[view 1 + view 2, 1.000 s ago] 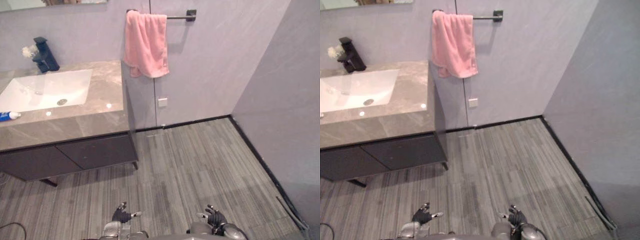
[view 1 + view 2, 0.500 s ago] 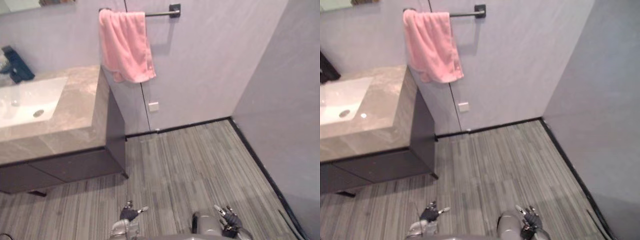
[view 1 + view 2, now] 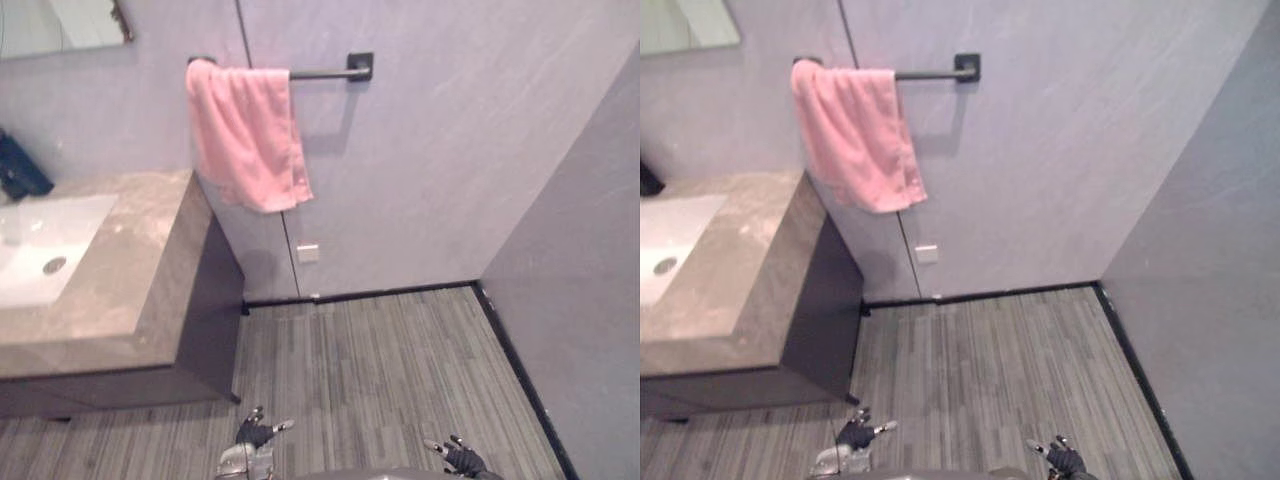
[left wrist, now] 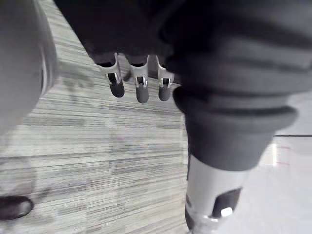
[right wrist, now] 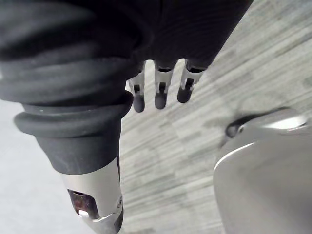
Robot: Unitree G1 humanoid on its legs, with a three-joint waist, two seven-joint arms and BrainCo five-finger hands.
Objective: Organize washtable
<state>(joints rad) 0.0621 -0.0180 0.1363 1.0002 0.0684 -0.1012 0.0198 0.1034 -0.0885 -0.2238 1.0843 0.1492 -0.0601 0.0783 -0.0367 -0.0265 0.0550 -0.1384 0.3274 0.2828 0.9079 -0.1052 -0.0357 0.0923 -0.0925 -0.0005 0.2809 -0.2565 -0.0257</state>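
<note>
- The washtable (image 3: 150,290) is off to the robot's left, well apart from both hands. It's a stone-look top with a white basin (image 3: 40,250) sunk into it and a dark tap (image 3: 20,175) at the back by the wall.
- The left hand (image 3: 255,433) hangs low over the striped floor (image 3: 380,360). Its fingers (image 4: 141,90) are loose and pretty much straight, with nothing in them.
- Same deal with the right hand (image 3: 460,458): its fingers (image 5: 161,92) are relaxed and empty. My guess is both are parked down there because nothing is in reach yet.
- A pink towel (image 3: 248,135) is draped over the end of the black rail (image 3: 325,73) nearest the sink, bunched a bit unevenly. That's probably so you can grab it right from the basin.
- There's a mirror (image 3: 60,25) corner up above the counter and a small white wall plate (image 3: 308,253) below the towel.
- As for labels or writing, I can't make out any, not on the towel, the tap or the plate.
- I'd say the tidying hasn't really started, and the robot needs to face the counter first.
</note>
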